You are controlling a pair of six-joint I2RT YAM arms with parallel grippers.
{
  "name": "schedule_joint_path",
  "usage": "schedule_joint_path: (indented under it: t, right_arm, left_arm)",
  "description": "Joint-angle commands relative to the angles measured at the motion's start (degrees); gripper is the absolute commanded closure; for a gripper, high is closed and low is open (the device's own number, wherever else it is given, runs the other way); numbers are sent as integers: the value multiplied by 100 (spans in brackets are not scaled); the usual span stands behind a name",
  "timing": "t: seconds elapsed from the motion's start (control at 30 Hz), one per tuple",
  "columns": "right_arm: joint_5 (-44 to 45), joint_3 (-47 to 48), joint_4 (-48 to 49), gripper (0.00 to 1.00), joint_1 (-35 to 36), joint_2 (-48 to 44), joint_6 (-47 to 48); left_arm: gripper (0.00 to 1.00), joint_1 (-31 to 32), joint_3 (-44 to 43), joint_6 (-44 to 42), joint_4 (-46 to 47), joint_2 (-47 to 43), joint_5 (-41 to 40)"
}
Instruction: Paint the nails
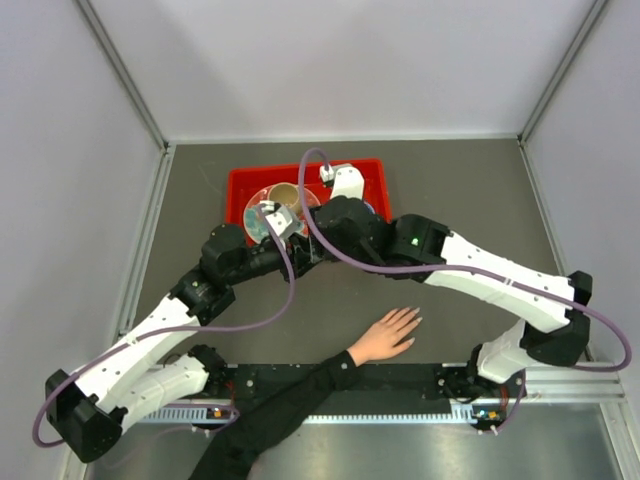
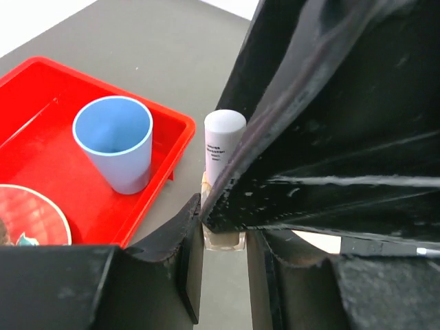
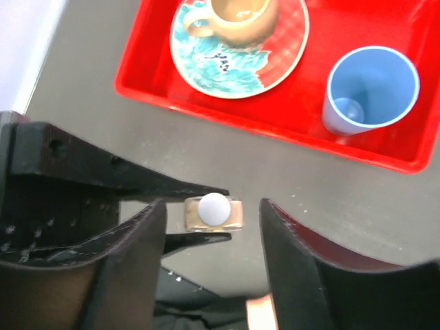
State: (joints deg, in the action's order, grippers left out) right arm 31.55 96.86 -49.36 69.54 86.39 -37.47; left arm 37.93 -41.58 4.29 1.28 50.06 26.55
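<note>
A light-skinned hand with a black sleeve lies palm down on the grey table near the front. Its long pale nails tip the spread fingers. My left gripper is shut on the glass base of a small beige nail polish bottle with a white cap, holding it upright just in front of the red tray. My right gripper is open directly above the bottle, one finger on each side of the cap without touching it. In the top view both grippers meet at the tray's front edge, and the bottle is hidden there.
A red tray at the back holds a blue cup and a patterned plate with a tan mug. The tray and blue cup lie behind the bottle. Grey walls enclose the table.
</note>
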Motion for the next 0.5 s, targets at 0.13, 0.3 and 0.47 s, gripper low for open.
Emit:
schedule_joint_path:
  t: [0.13, 0.3, 0.47]
  right_arm:
    - [-1948, -264, 252, 32, -405, -1413, 1162]
    - [-3679, -544, 252, 39, -941, -1880, 2164]
    - [-4948, -361, -204, 49, -1065, -1776, 2955]
  left_arm:
    - [100, 12, -517, 106, 461, 258, 965]
    - [100, 12, -518, 448, 881, 399, 2352]
    - [100, 21, -543, 1135, 1586, 662, 4146]
